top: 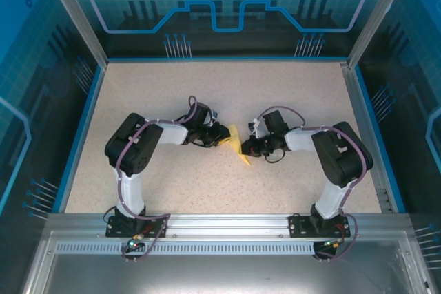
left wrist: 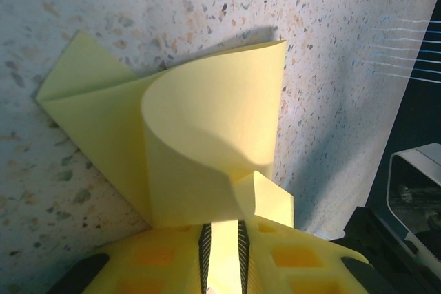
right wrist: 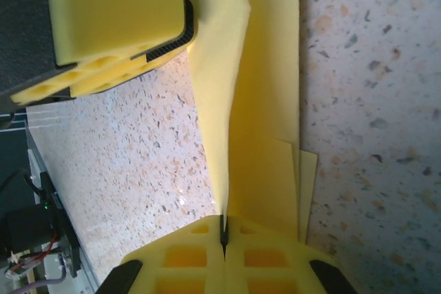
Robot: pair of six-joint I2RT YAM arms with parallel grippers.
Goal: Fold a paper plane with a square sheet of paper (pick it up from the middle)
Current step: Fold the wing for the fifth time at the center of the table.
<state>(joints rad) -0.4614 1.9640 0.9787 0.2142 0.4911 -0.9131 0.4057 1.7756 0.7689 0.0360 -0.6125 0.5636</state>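
The pale-yellow sheet of paper (top: 239,144) is folded into a pointed, plane-like shape and sits at the table's centre, between both grippers. My left gripper (top: 224,139) is partly open around it from the left. In the left wrist view a strip of the paper (left wrist: 207,122) runs between the jaws of this gripper (left wrist: 224,242), one flap curls upward, and the pointed tip lies on the table to the left. My right gripper (top: 250,148) is shut on the paper from the right. In the right wrist view its jaws (right wrist: 224,228) pinch a raised edge of the paper (right wrist: 265,101), and one of the left gripper's fingers (right wrist: 117,25) is at the far end.
The speckled table (top: 172,94) has a blue rim (top: 81,129) on its left, back and right sides. An aluminium rail (top: 227,222) carries both arm bases along the near edge. Open tabletop lies behind and in front of the grippers.
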